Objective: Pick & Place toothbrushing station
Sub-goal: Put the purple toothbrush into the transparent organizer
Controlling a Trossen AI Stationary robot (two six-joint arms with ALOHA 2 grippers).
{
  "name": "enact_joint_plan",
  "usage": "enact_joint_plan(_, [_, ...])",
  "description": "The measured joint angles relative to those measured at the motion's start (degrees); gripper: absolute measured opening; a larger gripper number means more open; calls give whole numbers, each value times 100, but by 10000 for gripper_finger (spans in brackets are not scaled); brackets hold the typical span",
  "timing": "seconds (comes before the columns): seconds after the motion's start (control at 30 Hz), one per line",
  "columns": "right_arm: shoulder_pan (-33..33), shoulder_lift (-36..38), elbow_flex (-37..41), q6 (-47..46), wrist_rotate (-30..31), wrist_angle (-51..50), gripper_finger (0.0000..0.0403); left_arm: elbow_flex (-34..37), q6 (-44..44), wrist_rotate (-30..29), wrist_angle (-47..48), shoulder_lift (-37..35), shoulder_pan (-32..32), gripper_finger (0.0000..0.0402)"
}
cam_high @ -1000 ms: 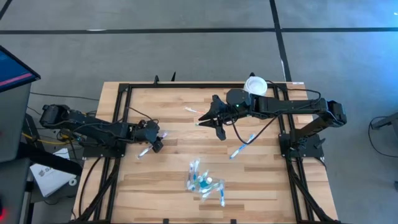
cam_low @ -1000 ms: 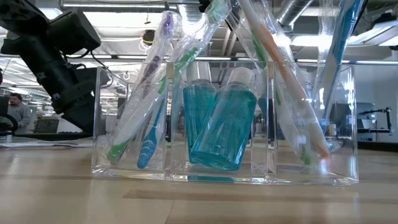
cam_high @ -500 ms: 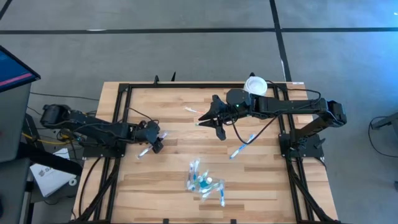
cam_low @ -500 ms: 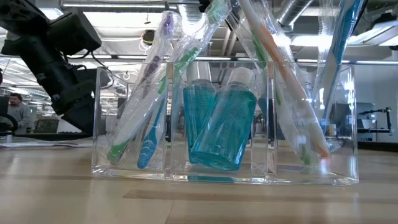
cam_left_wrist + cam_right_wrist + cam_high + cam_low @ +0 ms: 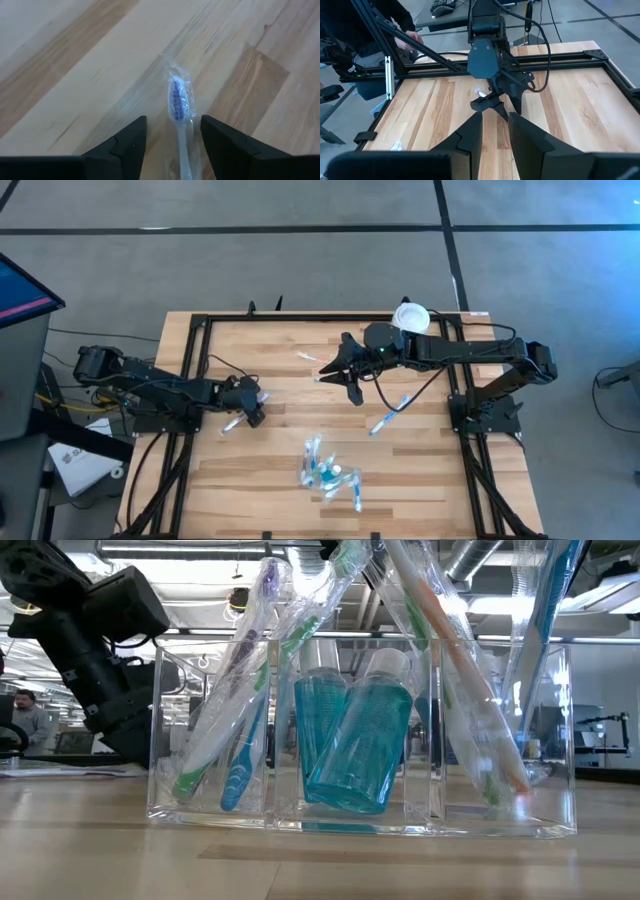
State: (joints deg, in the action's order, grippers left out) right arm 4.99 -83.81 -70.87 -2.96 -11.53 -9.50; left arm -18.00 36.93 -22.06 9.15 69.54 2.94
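I had the left gripper [image 5: 170, 137] low over the table [image 5: 280, 480], fingers wide, straddling a wrapped toothbrush [image 5: 178, 107] without touching it. The right gripper [image 5: 340, 370] hovered mid-table, fingers narrowly parted, holding nothing. The clear tray [image 5: 325, 475] of brushes stood near the front edge.

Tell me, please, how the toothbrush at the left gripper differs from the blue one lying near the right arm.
The left toothbrush has a white handle; the right toothbrush looks blue. The left toothbrush lies between the open left gripper's fingers; the right toothbrush has no gripper over it. Both lie flat on the table, outside the tray.
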Motion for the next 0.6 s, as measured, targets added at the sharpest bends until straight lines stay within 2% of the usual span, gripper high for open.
enact_joint_plan(0.13, [0, 0, 0, 0, 0, 0, 86, 0, 0, 83, -10, 0, -2, 148])
enact_joint_plan(0.53, [0, 2, 0, 0, 1, 0, 86, 0, -39, 317, -182, 0, -2, 13])
enact_joint_plan(0.6, [0, 2, 0, 0, 2, -1, 86, 0, -85, 322, -276, -24, 0, 8])
